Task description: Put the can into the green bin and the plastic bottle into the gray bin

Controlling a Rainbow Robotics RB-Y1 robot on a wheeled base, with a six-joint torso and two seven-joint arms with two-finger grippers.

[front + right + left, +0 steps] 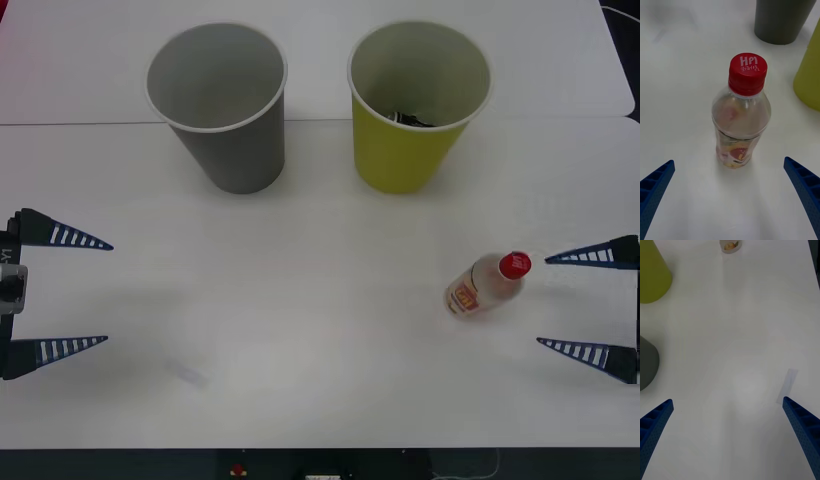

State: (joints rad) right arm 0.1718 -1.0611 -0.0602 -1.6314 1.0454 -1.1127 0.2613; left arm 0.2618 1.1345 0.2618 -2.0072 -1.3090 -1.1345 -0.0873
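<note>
One plastic bottle (487,284) upright (red cap, yellow-red label), right end effector (590,302) spread beside it, left end effector (75,292) spread.

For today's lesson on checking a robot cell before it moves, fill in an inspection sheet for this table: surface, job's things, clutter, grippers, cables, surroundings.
Surface: white table, two panels meeting at a seam behind the bins.
Job's things: gray bin upright at the back on the robot's left; green bin upright beside it, apart, something dark inside; plastic bottle with red cap, standing upright in front of the green bin on the robot's right.
Clutter: a small strip of clear tape on the table near the left gripper.
Grippers: left gripper open, raised at the table's left; right gripper open, facing the bottle, not touching it.
Cables: thin white cables beyond the table's back right corner and front edge.
Surroundings: dark floor and a few things past the table's front edge, something red at the back left corner.
</note>
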